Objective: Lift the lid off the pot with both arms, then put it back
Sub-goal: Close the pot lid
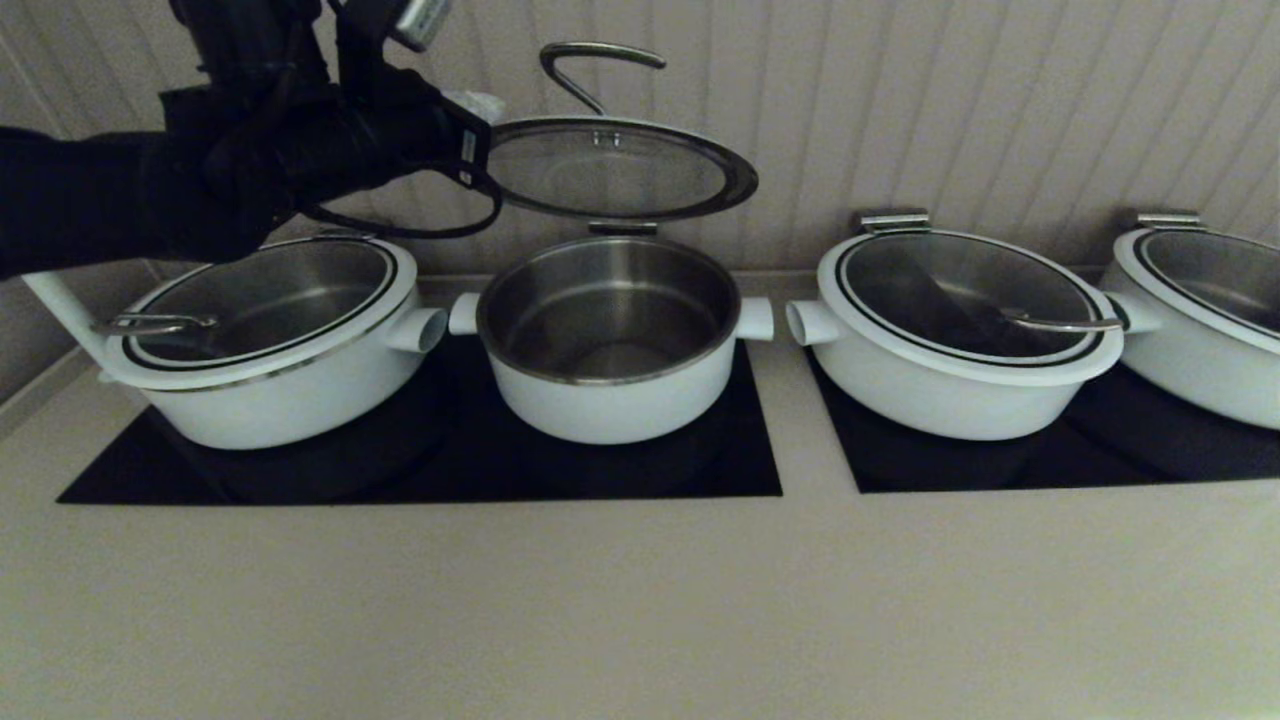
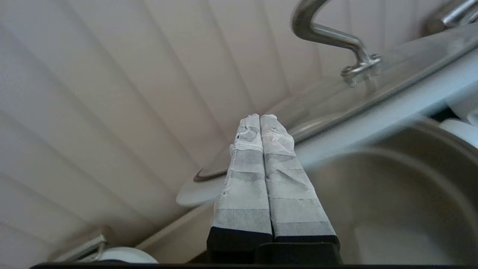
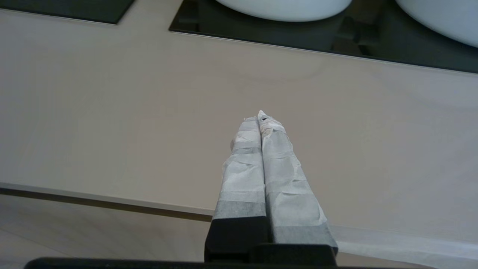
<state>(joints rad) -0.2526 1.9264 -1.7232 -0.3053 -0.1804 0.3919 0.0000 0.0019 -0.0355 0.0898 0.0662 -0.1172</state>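
Your right pincer (image 3: 260,118) is hanging low over the near edge of the beige desk (image 3: 149,112), its taped fingers pressed together on nothing. Farther in, the deep round white pot with steel lining (image 1: 612,340) is standing uncovered on the black hob panel (image 1: 420,470). Your left pincer (image 2: 260,117) is reaching in beside the raised round glass lid with curved steel handle (image 1: 615,170), its fingers closed flat against each other at the lid's rim, while the lid is hovering tilted above the pot's back edge.

Lid (image 1: 615,170) raised above pot (image 1: 610,340), behind it
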